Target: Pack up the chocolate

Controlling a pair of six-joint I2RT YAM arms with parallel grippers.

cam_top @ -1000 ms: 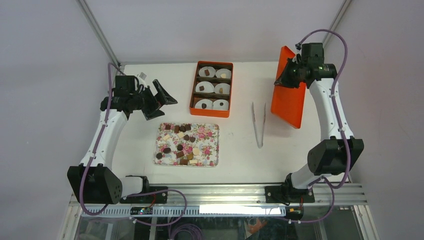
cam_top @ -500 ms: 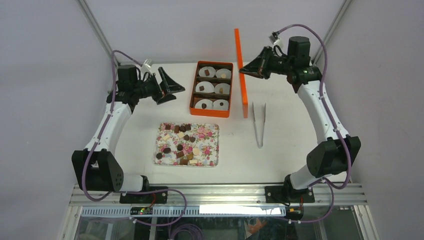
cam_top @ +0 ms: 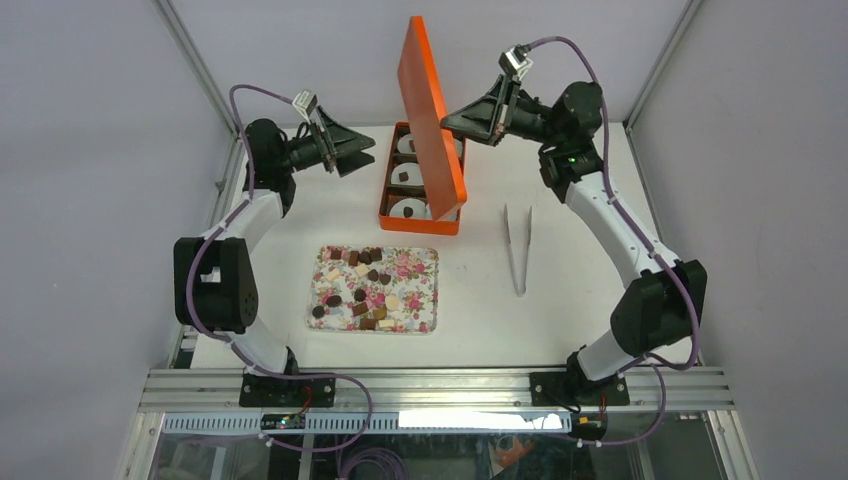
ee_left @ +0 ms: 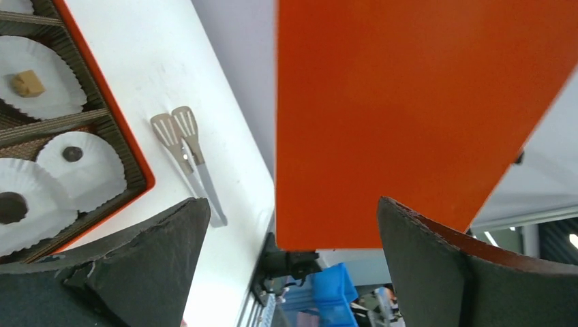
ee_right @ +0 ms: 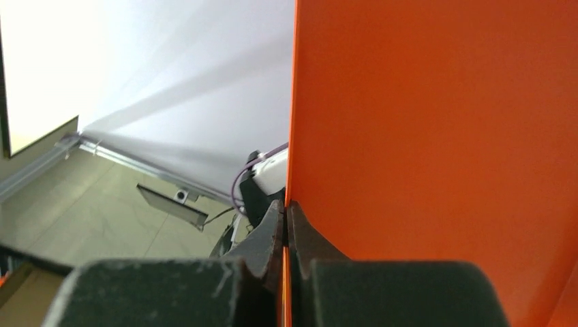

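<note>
Several small dark brown, light brown and cream chocolates (cam_top: 362,288) lie on a flowered tray (cam_top: 423,315). An orange box (cam_top: 415,222) behind it holds white paper cups (ee_left: 41,75), most with one chocolate (ee_left: 26,83). My right gripper (cam_top: 452,122) is shut on the rim of the orange lid (cam_top: 430,105), which hangs tilted above the box; the lid fills the right half of the right wrist view (ee_right: 443,136) and shows in the left wrist view (ee_left: 409,109). My left gripper (cam_top: 355,156) is open and empty, just left of the box's far end.
Metal tongs (cam_top: 517,245) lie on the table right of the box, also in the left wrist view (ee_left: 184,146). Grey walls enclose the table on the left, right and back. The aluminium rail runs along the near edge.
My right gripper has carried the orange lid from the table's right side leftwards to above the box. My left gripper has swung back and right toward the box's far end, staying open.
</note>
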